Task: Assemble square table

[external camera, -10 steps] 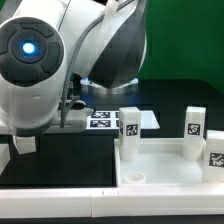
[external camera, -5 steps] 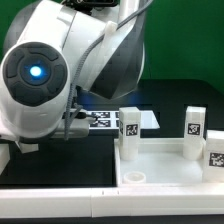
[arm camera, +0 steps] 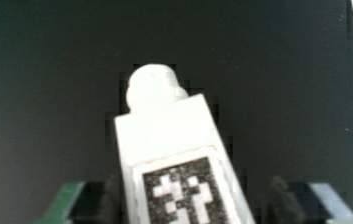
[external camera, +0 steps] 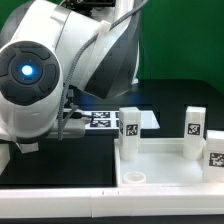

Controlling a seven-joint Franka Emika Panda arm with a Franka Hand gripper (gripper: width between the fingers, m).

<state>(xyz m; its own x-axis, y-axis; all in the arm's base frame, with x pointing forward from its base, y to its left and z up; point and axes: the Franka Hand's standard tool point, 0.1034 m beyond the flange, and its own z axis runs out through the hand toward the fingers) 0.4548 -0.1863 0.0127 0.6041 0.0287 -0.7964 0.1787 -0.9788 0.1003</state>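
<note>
In the middle and lower part of the wrist view, a short white plastic leg with a rounded tip and a black-and-white square tag (arm camera: 169, 150) lies lengthwise between the two dark fingers of the tool (arm camera: 187, 200), against the black bench (arm camera: 48, 60). One finger (arm camera: 84, 203) shows just beside one flank of the leg and the other a little off the opposite flank; whether either pad presses on the plastic cannot be told, so the tool stands partly open around the leg with a firm hold not confirmed.

In the exterior view the bulky white arm with a glowing blue ring (external camera: 45, 85) covers the exterior view's left half and hides the tool's fingers and most of that leg. Toward the exterior view's right, the large white plastic square slab (external camera: 165, 165) rests on the bench, with a round hole (external camera: 137, 177) visible near its front corner. Three more tagged white legs stand upright on or right at it: one (external camera: 129, 130) at the near left edge, one (external camera: 194, 128) farther back, and one (external camera: 215, 150) cut by the picture's edge. Behind them, partly hidden by the arm, the marker board (external camera: 105, 120) lies flat on the black surface.
</note>
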